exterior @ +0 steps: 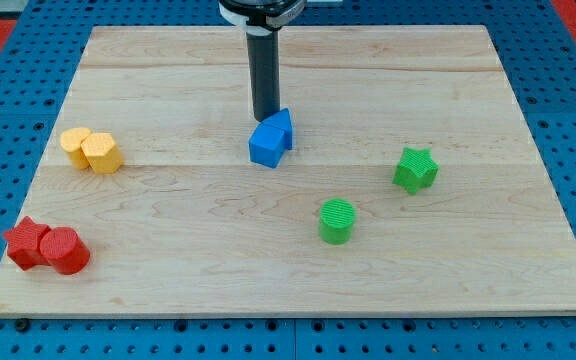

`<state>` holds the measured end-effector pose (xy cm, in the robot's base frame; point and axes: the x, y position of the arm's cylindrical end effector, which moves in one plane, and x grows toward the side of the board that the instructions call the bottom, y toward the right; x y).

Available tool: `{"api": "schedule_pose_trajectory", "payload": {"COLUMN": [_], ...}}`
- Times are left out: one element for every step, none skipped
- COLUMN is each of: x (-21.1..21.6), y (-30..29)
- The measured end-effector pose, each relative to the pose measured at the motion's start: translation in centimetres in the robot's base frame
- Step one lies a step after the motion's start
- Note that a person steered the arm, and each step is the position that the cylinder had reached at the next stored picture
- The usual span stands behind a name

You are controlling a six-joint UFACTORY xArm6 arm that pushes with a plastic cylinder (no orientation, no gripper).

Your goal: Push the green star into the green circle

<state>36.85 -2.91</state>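
Note:
The green star (415, 168) lies on the wooden board (168, 260) at the view's right. The green circle (337, 221), a short cylinder, stands below and to the left of the star, a short gap apart. My tip (265, 119) is near the board's top middle, far up and left of both green blocks. It touches the top edge of two blue blocks (271, 139) that sit pressed together.
Two yellow blocks (92, 151) sit together at the view's left. A red star (26, 241) and a red cylinder (65, 251) touch at the bottom left corner. Blue pegboard surrounds the board.

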Motion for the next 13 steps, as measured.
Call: {"api": "schedule_pose_trajectory", "payload": {"x": [-2.4, -5.8, -6.2, -6.2, -6.2, -4.0, -0.4, 2.2, 4.0, 6.6, 9.4, 9.2, 7.1], "y": [0.0, 4.8, 6.3, 6.3, 10.2, 17.5, 19.2, 17.7, 17.1, 12.6, 7.5, 7.5, 10.5]}}
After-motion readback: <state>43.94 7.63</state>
